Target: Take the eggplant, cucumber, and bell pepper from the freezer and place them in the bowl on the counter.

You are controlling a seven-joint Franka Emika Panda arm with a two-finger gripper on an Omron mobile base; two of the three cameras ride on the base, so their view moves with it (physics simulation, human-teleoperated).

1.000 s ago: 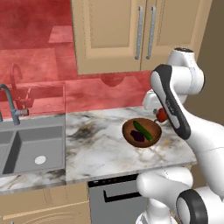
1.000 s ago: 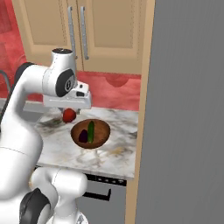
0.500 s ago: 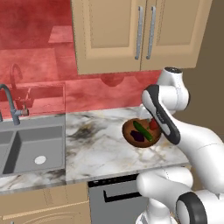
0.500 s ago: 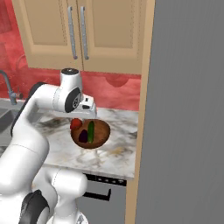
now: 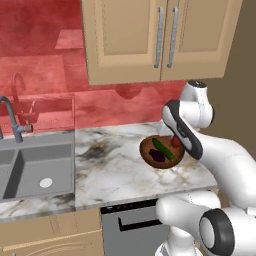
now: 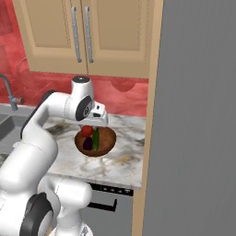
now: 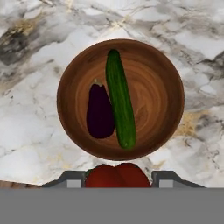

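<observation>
Red round bell pepper [image 7: 117, 175], pinched in pincer [image 7: 117, 178], now over brown wooden bowl [image 7: 168, 94] (last veg to drop).

Arm is folding at the elbow, wrist pointing straight down; tool [image 7: 117, 175] is clamping its two fingers [image 7: 70, 178] on the bell pepper [image 7: 117, 174].

The bowl [image 6: 96, 142] is sitting on the counter [image 6: 124, 161], just left of the tall grey freezer [image 6: 198, 120]. Inside the bowl, the eggplant [image 6: 87, 144] is lying at the left, touching the cucumber [image 6: 96, 138] beside it. The bell pepper [image 6: 86, 131] is hanging at the bowl's front rim, directly under the gripper [image 6: 88, 126], whose jaws are closing on it.
</observation>
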